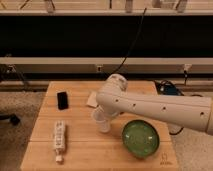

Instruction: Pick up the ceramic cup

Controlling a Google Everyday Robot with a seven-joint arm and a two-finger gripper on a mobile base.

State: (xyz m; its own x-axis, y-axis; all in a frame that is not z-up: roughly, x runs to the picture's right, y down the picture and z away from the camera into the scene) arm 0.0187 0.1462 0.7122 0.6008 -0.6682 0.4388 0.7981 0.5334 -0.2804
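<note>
The ceramic cup [102,123] is small and white and stands upright near the middle of the wooden table [80,155]. It is just left of the wide green bowl [140,138]. My white arm reaches in from the right, and its gripper [100,111] sits directly over and against the top of the cup. The arm's bulky wrist hides most of the gripper and the cup's rim. I cannot tell whether the cup is held.
A black flat object [62,100] lies at the table's back left. A long white object [59,137] lies at the front left. A pale flat item [92,99] shows behind the gripper. Shelving and cables run along the back.
</note>
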